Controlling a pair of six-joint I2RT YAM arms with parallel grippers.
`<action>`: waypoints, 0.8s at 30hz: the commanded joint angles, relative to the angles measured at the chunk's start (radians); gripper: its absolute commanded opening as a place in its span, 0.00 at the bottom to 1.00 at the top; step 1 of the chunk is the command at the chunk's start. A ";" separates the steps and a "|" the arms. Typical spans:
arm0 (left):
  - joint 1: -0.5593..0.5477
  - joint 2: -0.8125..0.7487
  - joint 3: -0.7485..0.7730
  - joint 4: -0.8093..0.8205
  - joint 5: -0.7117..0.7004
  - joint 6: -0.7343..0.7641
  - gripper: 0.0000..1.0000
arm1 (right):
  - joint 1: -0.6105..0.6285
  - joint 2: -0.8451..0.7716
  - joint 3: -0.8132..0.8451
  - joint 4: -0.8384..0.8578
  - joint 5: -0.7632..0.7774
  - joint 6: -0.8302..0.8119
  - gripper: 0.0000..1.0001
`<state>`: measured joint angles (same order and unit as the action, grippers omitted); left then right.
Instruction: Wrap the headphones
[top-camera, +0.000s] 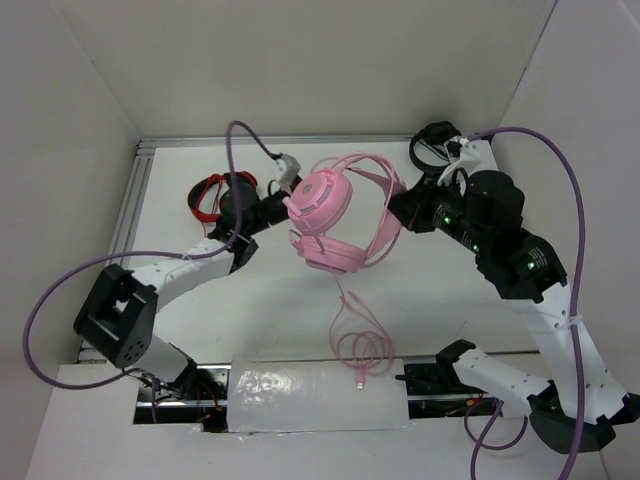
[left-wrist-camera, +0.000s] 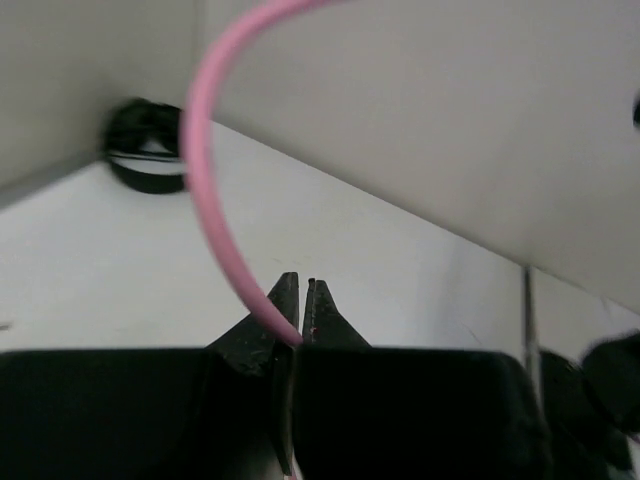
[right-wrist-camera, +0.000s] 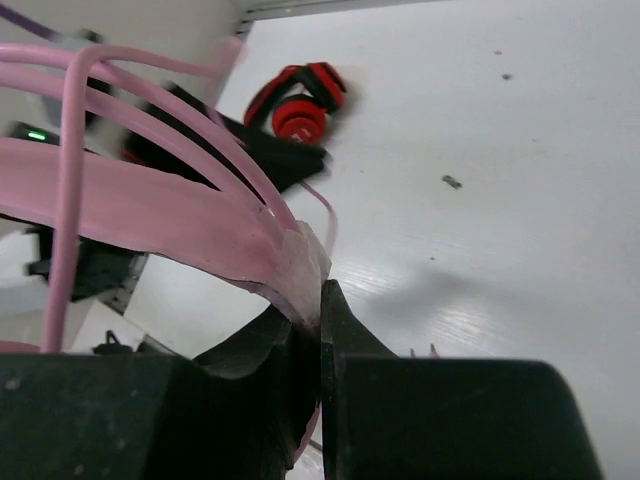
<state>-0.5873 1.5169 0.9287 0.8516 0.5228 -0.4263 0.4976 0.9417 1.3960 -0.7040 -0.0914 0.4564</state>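
Observation:
The pale-pink headphones hang in the air above the middle of the table. My right gripper is shut on their headband at the right side. My left gripper is at the upper left cup, shut on the thin pink cable, which arcs up out of the left wrist view. The rest of the cable hangs down from the cups and lies looped on the table near the front edge.
Red-and-black headphones lie at the back left behind my left arm and also show in the right wrist view. Black headphones lie in the back right corner. White walls enclose the table. Bubble wrap lies at the near edge.

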 joint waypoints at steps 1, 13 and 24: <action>0.104 -0.107 0.010 -0.060 -0.196 -0.026 0.00 | -0.007 -0.047 -0.032 0.058 0.084 0.062 0.00; 0.374 -0.215 -0.059 -0.131 -0.107 -0.146 0.00 | -0.048 -0.064 -0.081 0.120 -0.076 0.057 0.00; 0.520 -0.254 -0.015 -0.252 -0.017 -0.143 0.00 | -0.108 -0.100 -0.166 0.188 -0.197 0.073 0.00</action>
<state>-0.0818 1.2915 0.8536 0.6262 0.4763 -0.5800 0.4042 0.8890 1.2263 -0.6914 -0.1726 0.4580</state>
